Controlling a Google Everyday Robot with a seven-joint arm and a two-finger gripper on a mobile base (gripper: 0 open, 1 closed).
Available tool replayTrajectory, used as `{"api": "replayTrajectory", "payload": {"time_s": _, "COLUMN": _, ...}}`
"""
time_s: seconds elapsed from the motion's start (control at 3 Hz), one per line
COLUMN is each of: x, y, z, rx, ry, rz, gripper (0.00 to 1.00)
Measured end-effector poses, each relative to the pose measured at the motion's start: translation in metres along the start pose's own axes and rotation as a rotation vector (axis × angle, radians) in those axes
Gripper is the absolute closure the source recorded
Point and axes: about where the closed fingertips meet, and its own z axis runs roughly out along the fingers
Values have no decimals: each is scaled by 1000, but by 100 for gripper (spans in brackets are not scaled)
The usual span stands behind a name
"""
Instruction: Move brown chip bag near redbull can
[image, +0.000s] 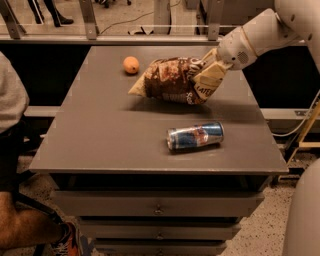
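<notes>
At your far left, a seated person (11, 102) in a grey top is showing partly at the 9 o'clock edge of the scene, beside the grey table (95, 135). On the tabletop, a small orange fruit (131, 65) is sitting at about 11 o'clock from the table's centre, well apart from everything else. Just right of it, toward 4 o'clock, the brown chip bag (167, 80) is hanging tilted over the surface, its tan left corner pointing down toward 8 o'clock and a shadow lying beneath it. The redbull can (195, 136) is lying on its side at about 4 o'clock from the centre, near the bag but apart from it, at the bag's 5 o'clock. Your gripper (207, 80) is clenching the bag's right end, fingers closed on the crinkled foil. The white arm (260, 32) is reaching in from 2 o'clock. Below the tabletop, drawer fronts (157, 205) are facing you.
</notes>
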Motion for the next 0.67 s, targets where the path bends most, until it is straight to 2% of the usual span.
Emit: {"api": "replayTrajectory", "payload": {"time_s": 0.67, "x": 7, "y": 22, "z": -6, "rx": -67, "ry": -6, "rz": 17, "gripper": 100}}
